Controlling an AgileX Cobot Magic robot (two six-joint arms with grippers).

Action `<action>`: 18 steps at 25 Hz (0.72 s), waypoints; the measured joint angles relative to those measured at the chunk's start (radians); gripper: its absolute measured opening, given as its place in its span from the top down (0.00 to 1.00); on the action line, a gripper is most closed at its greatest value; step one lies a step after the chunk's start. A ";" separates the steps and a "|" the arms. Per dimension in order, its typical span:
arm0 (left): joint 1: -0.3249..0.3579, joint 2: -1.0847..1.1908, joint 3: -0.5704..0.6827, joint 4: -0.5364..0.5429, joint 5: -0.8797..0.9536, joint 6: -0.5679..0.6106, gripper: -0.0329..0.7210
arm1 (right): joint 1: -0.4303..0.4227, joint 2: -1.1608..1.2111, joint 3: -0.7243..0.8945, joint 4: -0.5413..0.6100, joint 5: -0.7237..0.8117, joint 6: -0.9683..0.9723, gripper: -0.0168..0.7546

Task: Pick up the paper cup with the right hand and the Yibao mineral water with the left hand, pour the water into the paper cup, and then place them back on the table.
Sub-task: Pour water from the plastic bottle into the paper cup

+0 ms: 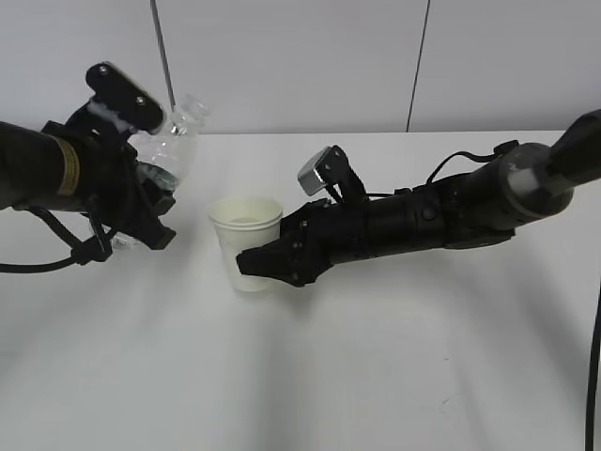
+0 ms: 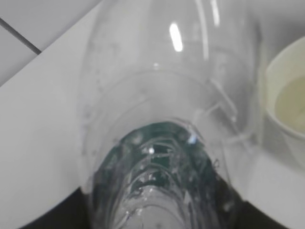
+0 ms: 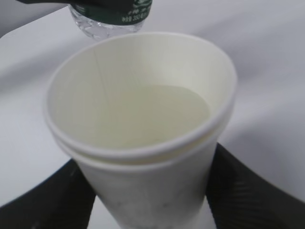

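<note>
My right gripper point(image 1: 255, 263) is shut on the off-white paper cup point(image 1: 247, 246), upright at the table's middle; whether its base rests on the table I cannot tell. In the right wrist view the cup point(image 3: 143, 143) fills the frame, with water inside and a black finger on each side. My left gripper point(image 1: 150, 211) is shut on the Yibao mineral water bottle point(image 1: 174, 141), raised left of the cup, its open neck tilted up and to the right. The left wrist view looks along the clear bottle point(image 2: 167, 119), with the cup point(image 2: 286, 100) at the right edge.
The white table point(image 1: 376, 376) stretches wide in front and to the right. A grey panelled wall point(image 1: 300, 56) stands behind the table. A black cable point(image 1: 593, 376) hangs at the right edge.
</note>
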 joint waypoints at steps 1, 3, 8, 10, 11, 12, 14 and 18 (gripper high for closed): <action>0.014 0.000 0.000 -0.021 -0.021 -0.001 0.56 | -0.008 0.000 0.000 0.002 0.000 0.000 0.30; 0.035 0.000 0.000 -0.049 -0.059 -0.003 0.56 | -0.025 0.000 0.000 0.006 0.000 0.000 0.30; 0.081 0.004 0.000 -0.122 -0.164 -0.006 0.56 | -0.064 0.000 0.000 0.037 -0.015 0.000 0.30; 0.100 0.013 0.000 -0.150 -0.221 -0.007 0.56 | -0.080 0.000 0.000 0.049 -0.017 0.000 0.30; 0.111 0.023 0.000 -0.167 -0.252 -0.007 0.56 | -0.088 0.000 0.000 0.053 -0.017 0.000 0.30; 0.121 0.037 0.000 -0.183 -0.275 -0.007 0.56 | -0.094 0.000 0.000 0.056 -0.019 0.000 0.30; 0.137 0.068 0.000 -0.206 -0.338 -0.007 0.56 | -0.105 0.000 0.000 0.058 -0.021 0.000 0.30; 0.172 0.145 0.000 -0.235 -0.486 -0.010 0.56 | -0.133 0.000 0.000 0.080 -0.021 -0.006 0.30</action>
